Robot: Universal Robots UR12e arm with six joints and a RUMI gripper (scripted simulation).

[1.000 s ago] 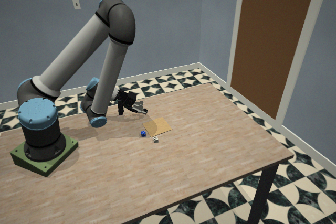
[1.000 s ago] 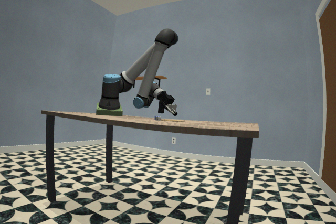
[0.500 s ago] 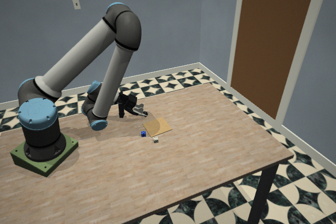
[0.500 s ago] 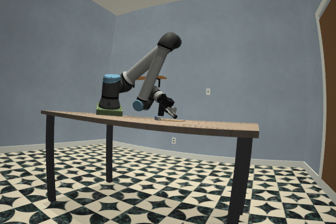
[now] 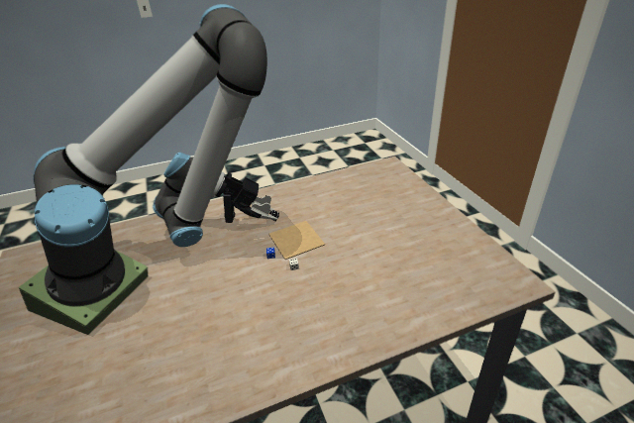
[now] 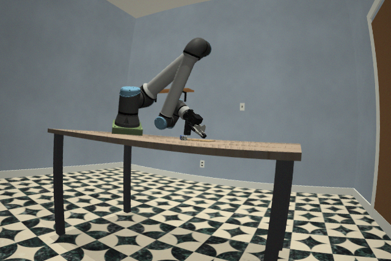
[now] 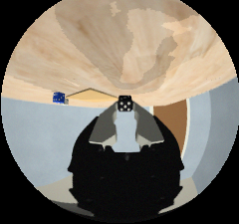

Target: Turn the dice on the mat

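My gripper (image 5: 272, 214) (image 6: 203, 135) (image 7: 124, 102) is shut on the black die (image 5: 275, 214) (image 6: 204, 136) (image 7: 124, 103). It points obliquely downward and holds the die tilted, a little above the table, behind the mat (image 5: 307, 240) (image 6: 206, 140) (image 7: 93, 96) in the top view. The die face towards the wrist camera seems to show five pips. The blue die (image 5: 269, 253) (image 6: 181, 137) (image 7: 59, 98) sits flat on the table, left of the mat. The white die (image 5: 293, 264) (image 7: 66, 102) sits flat just off the mat's front corner. Their top numbers are too small to read surely.
The wooden table (image 5: 358, 295) (image 6: 252, 147) carries the arm's green base (image 5: 123, 282) (image 6: 127, 130) at the left. The arm's lower wrist joint (image 5: 186, 235) (image 6: 160, 122) hangs low, left of the gripper. The table's back edge runs behind the gripper.
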